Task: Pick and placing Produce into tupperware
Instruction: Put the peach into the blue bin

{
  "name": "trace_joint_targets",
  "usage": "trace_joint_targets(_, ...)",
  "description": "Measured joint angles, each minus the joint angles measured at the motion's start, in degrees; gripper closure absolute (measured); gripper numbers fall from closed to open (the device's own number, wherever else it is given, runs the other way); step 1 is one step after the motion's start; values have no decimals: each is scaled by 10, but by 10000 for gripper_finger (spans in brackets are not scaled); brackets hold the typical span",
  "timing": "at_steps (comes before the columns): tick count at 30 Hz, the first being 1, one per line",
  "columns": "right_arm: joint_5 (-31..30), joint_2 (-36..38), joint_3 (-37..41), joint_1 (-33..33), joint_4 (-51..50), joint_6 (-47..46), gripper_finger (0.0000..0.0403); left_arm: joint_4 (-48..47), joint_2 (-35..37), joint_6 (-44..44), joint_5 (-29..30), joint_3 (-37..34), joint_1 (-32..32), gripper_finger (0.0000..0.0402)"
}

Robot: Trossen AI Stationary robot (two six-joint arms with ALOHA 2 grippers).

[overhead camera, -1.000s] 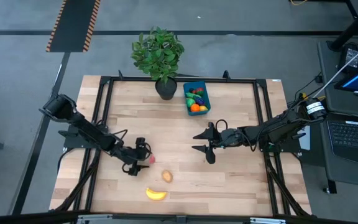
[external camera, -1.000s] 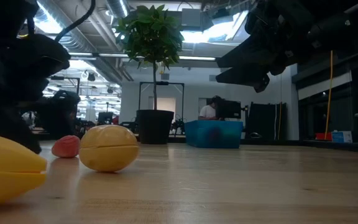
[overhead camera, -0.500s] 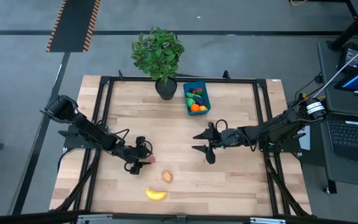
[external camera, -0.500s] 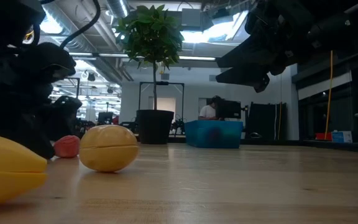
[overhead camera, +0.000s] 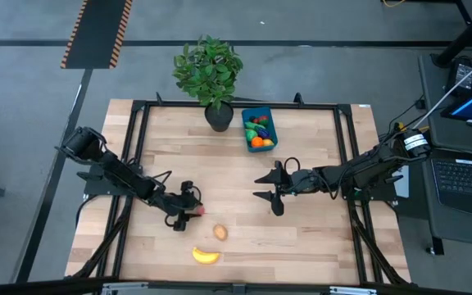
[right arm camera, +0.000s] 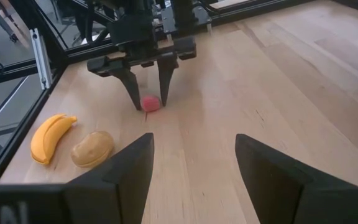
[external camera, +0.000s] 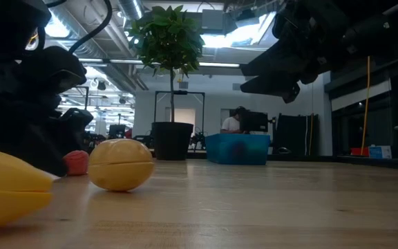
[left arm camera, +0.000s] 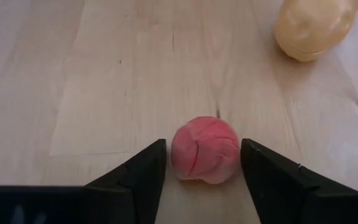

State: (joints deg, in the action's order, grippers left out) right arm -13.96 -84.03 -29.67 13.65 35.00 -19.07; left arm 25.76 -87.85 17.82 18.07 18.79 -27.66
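Left wrist view: red berry [left arm camera: 204, 151] on bare wood between left gripper [left arm camera: 202, 163] fingers, a sliver of gap showing on each side, so part-open and bracketing, nothing gripped yet. Best closed squarely across the berry's widest part, fingertips kept low near the table [overhead camera: 318, 238], then lifted straight to avoid rolling it toward the potato [left arm camera: 314, 26] nearby. From above: left gripper [overhead camera: 188, 205] low over the berry [overhead camera: 199, 210], potato [overhead camera: 220, 233] and banana [overhead camera: 206, 256] just beyond, blue tupperware [overhead camera: 260, 129] well apart at the far edge beside the potted plant [overhead camera: 210, 75], already holding several pieces. Right gripper [overhead camera: 270, 188] idle mid-table, fingers spread, empty. Hard to make out: contact between pads and berry not confirmable; berry's underside hidden; contents of tupperware too small to name singly; low view half blocked by dark arm, berry [external camera: 77, 162] partly masked there; lid not seen.
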Motion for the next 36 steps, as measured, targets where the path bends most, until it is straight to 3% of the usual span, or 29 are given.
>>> trace_joint_targets(13,0,0,0,0,-1,-3,176,6,1,16,-7,0,0,326)
trace_joint_targets(20,0,3,0,0,1,30,176,46,1,12,-8,0,4,317)
trace_joint_targets(27,0,29,15,-4,19,96,176,169,1,-49,-10,0,33,333)
trace_joint_targets(36,16,125,200,-15,210,119,176,303,1,-84,-126,0,151,321)
